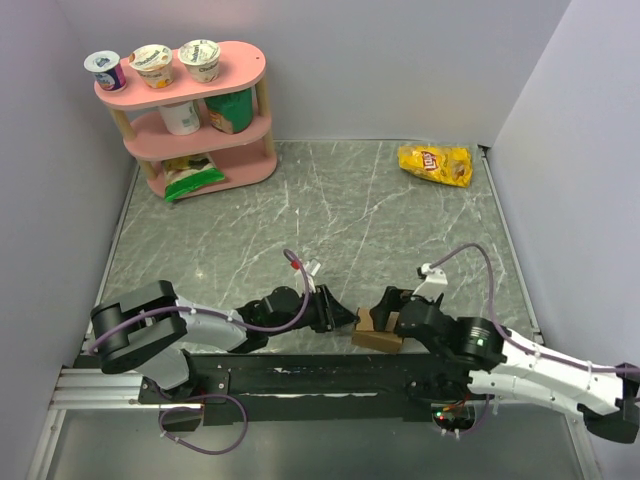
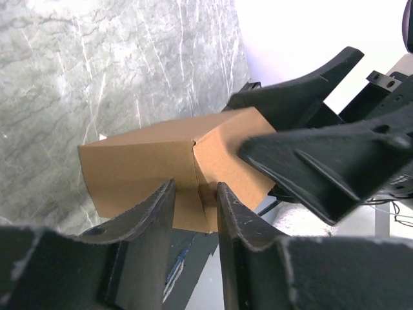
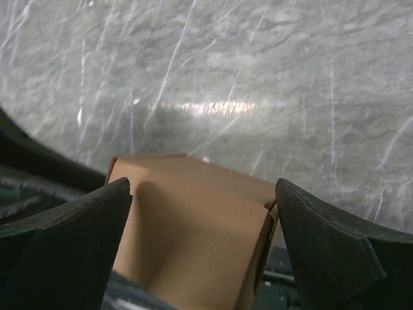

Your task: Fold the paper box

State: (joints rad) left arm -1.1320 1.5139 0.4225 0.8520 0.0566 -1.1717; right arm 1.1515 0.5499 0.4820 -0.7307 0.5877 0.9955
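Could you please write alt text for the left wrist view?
The left claw straddles the near corner of a brown paper box, with the grey marbled table behind it. The right claw reaches around the box from the right, fingers spread.

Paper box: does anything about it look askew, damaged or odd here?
The paper box sits at the table's near edge, and in the right wrist view one side flap stands slightly off the body rather than flush. No tears show.
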